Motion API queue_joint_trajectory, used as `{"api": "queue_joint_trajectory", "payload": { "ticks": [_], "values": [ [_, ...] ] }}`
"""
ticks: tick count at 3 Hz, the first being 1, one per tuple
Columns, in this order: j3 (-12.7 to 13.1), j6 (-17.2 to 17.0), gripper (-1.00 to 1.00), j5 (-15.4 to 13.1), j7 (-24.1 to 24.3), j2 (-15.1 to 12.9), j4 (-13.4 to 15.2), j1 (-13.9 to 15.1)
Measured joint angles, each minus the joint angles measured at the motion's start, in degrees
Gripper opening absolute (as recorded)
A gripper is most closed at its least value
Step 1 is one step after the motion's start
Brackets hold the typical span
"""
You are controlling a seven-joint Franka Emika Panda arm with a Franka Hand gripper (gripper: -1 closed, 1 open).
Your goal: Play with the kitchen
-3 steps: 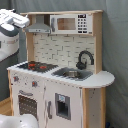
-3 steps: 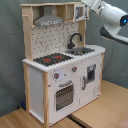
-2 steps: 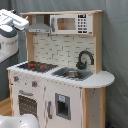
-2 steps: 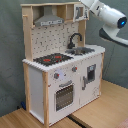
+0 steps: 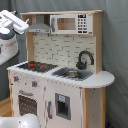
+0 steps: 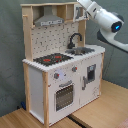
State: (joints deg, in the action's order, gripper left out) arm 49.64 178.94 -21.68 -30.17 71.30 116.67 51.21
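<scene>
Kitchen [image 5: 60,75]: standing upright on a wooden tabletop [image 6: 100,112], filling both exterior views.
Handling: looking rigid, bulky, too heavy to lift; oven door [image 6: 64,95], tap [image 5: 85,59] are offering grips.
Gripper [image 6: 84,5]: hovering beside the kitchen's top shelf; jaws open.

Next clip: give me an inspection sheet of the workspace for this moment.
Surface: wooden tabletop under the toy kitchen.
Job's things: kitchen upright; hob, sink and tap on the counter; oven door shut; hood and microwave on top.
Clutter: nothing seen.
Grippers: the arm's end is up at the microwave shelf in the second exterior view; fingers hidden there.
Cables: nothing seen.
Surroundings: grey curtain behind.
</scene>
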Motion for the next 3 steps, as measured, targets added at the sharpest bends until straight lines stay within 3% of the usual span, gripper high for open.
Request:
{"api": "queue_joint_trajectory", "payload": {
  "ticks": [3],
  "values": [
    [1.7,-6.9,1.00,0.0,16.4,6.6,-3.5,6.6]
  ]
}}
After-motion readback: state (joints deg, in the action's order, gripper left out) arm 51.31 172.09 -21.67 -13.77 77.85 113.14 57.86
